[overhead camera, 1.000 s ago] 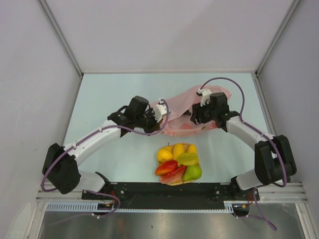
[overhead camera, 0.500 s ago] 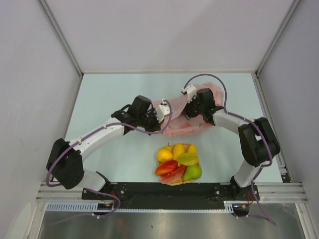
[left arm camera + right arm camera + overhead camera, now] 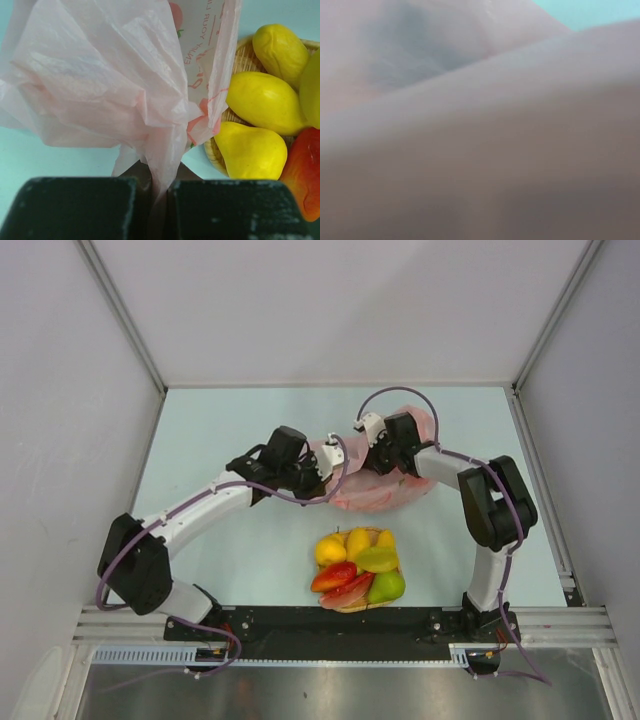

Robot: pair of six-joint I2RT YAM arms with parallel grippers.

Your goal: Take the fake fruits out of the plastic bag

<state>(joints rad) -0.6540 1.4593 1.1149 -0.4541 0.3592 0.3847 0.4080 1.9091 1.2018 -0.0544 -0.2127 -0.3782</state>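
While both arms bend inward over the pale teal table (image 3: 220, 430), the left gripper (image 3: 155, 184) pinches a gathered fold of the plastic bag (image 3: 372, 492), jaws closed on the film. The right gripper (image 3: 376, 462) presses into the bag's far side; its camera shows only pink blur, so its jaws cannot be read. The fake fruits (image 3: 357, 562) lie heaped on a woven tray (image 3: 243, 59) beside the bag, between plain white walls (image 3: 330, 310).

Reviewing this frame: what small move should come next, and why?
Probably close the right gripper to grasp any fruit still in the plastic bag. The left gripper pinches the film shut, while the right gripper is pressed into the bag and its camera shows only pink blur. Whether anything remains inside cannot be told.
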